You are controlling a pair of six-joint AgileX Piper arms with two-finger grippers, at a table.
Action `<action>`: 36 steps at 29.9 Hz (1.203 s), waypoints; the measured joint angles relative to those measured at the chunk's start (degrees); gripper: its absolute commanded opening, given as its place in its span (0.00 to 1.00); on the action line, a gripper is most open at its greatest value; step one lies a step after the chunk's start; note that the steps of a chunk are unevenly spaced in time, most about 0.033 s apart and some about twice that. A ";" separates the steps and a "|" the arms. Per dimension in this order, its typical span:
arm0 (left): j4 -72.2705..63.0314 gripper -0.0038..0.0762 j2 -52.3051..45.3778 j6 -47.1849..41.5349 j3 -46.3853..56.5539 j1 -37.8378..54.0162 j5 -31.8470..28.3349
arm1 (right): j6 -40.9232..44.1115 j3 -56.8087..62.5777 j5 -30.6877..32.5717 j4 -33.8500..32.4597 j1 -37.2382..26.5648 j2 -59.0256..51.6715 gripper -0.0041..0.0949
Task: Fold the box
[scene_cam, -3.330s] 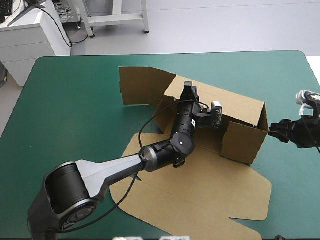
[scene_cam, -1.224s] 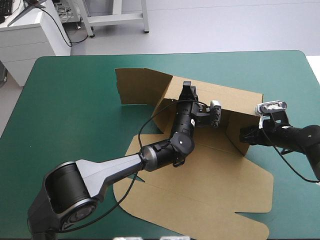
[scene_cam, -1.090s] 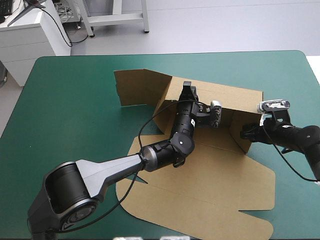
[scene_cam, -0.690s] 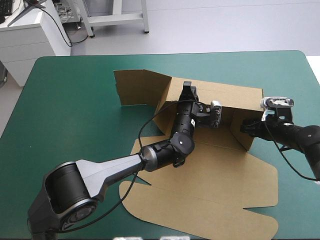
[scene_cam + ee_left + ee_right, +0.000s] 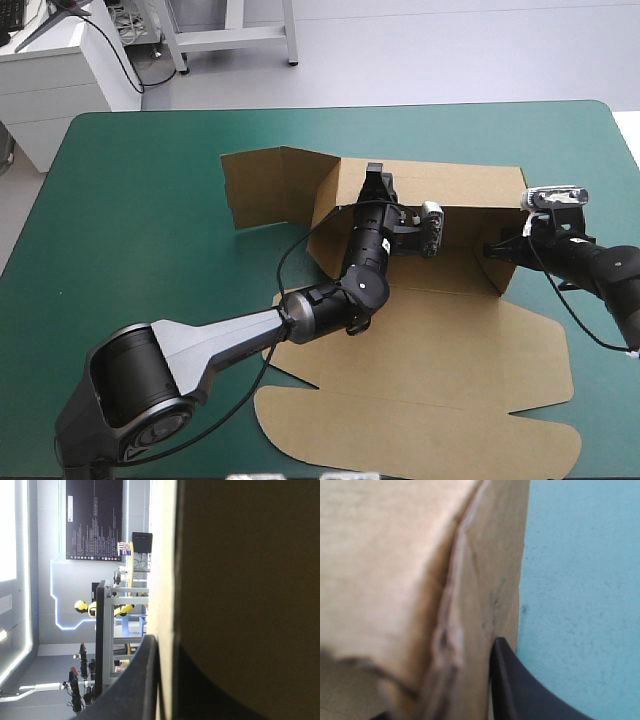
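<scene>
Where the counter [image 5: 130, 220] lies under its teal-green cover, the brown box [image 5: 440, 370] takes up the middle and the near right part. The box is half raised: its broad lid panel [image 5: 420, 430] lies flat toward the near edge, while walls stand up beyond it. The far wall [image 5: 455, 185] is upright and runs across the counter's middle. From its left end a side flap [image 5: 262, 185] reaches out to the left, creased partway along. At its right end a short end wall [image 5: 498, 272] turns back toward the near edge.

The left arm [image 5: 200, 350] comes in from the near left corner over the flat board and reaches the far wall's top rim. The right arm [image 5: 600, 268] comes in from the right edge, low over the cover.

The left end effector [image 5: 377, 180] is clamped on the far wall's rim. In its wrist view the board's pale cut edge [image 5: 164, 580] runs up between the fingers. One black finger [image 5: 135, 690] is on the outer side, and a dark curved shape on the inner face seems to be the other.

The right end effector [image 5: 491, 250] is clamped on the end wall. In its wrist view the board [image 5: 470, 580] sits against one black finger [image 5: 520, 695] on the teal-green side. Only a dark sliver of the other shows past the board.
</scene>
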 measured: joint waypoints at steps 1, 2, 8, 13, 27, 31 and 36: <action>-0.07 0.04 0.00 0.00 0.00 0.00 0.00 | -0.44 0.00 0.00 0.00 0.00 0.10 0.04; -0.09 0.04 0.00 0.00 0.00 0.00 0.06 | -0.96 0.00 -0.10 -0.02 0.00 0.07 0.04; -0.21 0.04 0.00 0.00 0.00 0.00 0.01 | -3.37 0.00 -0.16 -0.20 0.00 0.11 0.04; -0.31 0.05 0.00 0.00 0.00 0.00 0.37 | -3.70 0.00 -2.02 -2.47 2.03 0.11 0.04; -2.43 0.49 0.26 0.06 0.25 0.06 2.05 | 5.08 -0.30 -7.11 -12.63 7.77 0.17 0.04; -2.71 0.49 0.54 0.44 0.25 0.06 2.00 | 6.23 -0.30 -7.44 -13.15 8.42 0.17 0.04; -2.84 0.49 0.51 1.74 0.04 -0.08 2.89 | 9.93 -0.68 -7.50 -16.70 8.67 0.22 0.04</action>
